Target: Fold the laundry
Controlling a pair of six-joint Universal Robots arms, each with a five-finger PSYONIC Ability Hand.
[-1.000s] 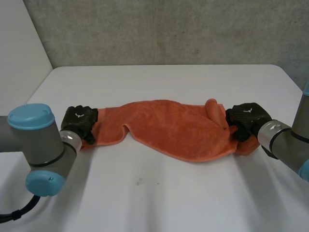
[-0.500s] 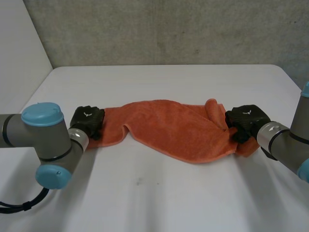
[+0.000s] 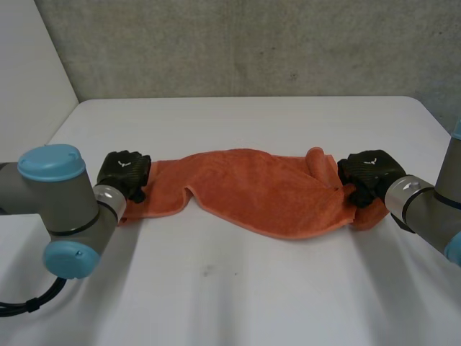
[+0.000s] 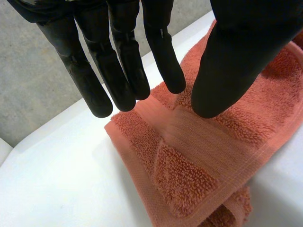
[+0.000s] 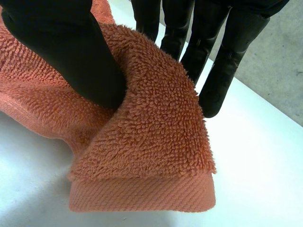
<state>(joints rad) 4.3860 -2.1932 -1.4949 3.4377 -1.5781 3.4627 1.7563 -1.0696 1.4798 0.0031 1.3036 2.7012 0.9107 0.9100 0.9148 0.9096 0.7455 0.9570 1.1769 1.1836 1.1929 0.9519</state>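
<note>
An orange towel (image 3: 259,194) lies stretched and rumpled across the middle of the white table (image 3: 238,288). My left hand (image 3: 124,173) is at the towel's left end. In the left wrist view its fingers (image 4: 118,71) are straight and hover over the end's far corner; the thumb (image 4: 232,61) rests apart from them, above the folded towel end (image 4: 189,165). My right hand (image 3: 367,173) is at the towel's right end. There its thumb (image 5: 71,52) presses a raised fold of towel (image 5: 151,142) against the fingers (image 5: 227,56) behind it.
A grey wall runs behind the table's far edge (image 3: 245,97). Bare table surface lies in front of and behind the towel.
My left arm swung in towards the towel and then back a little; the left hand stays at the left end. The towel and my right hand have barely moved.
</note>
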